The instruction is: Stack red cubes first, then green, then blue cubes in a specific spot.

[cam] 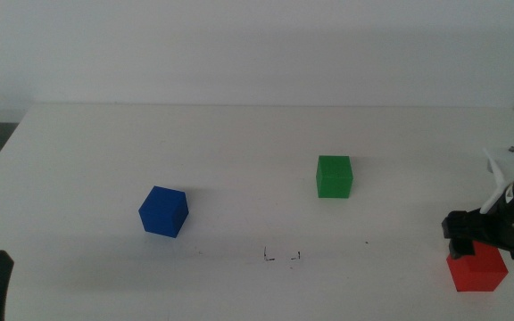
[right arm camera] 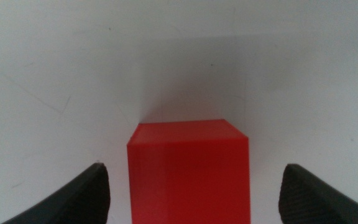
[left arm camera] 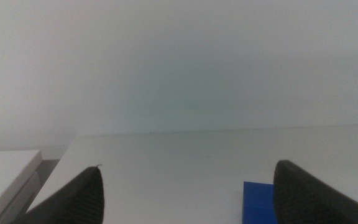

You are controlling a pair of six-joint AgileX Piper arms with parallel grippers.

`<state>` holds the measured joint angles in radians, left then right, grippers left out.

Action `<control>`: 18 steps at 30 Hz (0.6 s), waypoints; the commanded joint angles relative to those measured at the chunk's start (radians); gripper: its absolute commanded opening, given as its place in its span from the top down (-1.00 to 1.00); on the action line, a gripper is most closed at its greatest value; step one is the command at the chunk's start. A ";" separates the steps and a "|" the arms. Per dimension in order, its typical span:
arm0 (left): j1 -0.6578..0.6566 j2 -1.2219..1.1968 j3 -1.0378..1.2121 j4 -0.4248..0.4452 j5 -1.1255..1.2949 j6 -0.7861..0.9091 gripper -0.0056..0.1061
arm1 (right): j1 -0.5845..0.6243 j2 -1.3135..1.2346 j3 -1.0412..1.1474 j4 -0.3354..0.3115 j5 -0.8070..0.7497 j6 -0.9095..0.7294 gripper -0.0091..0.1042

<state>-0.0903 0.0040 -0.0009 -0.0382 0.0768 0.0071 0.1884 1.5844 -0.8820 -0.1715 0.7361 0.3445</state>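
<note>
Right gripper [right arm camera: 191, 186] is down at the near right corner of the worktop [cam: 239, 143], fingers spread wide with the red cube [right arm camera: 188, 171] sitting square between them, neither finger touching it yet. Here's the risk as I read it: the red cube lies close to the worktop's near right edge, so if one finger meets it before the other on closing, it could skid or twist out, maybe toward that edge. A grip that lands low or off-centre could also tilt the cube on the lift and spoil a flat base for the stack.

Left gripper [left arm camera: 185, 199] waits at the near left, fingers open and holding nothing, the blue cube [cam: 163, 211] just ahead of it.

The count: one red cube, one green cube [cam: 334, 176] mid-worktop, one blue cube left of centre, all well apart. Two grippers. Small dark marks [cam: 281, 257] sit on the near centre.
</note>
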 commanded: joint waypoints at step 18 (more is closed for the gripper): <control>0.001 -0.004 0.001 -0.004 -0.017 -0.007 -0.73 | 0.002 0.109 0.005 -0.018 -0.048 0.024 0.30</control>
<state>-0.0903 0.0040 -0.0009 -0.0382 0.0768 0.0053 0.1884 1.6944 -0.8820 -0.1796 0.6887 0.3650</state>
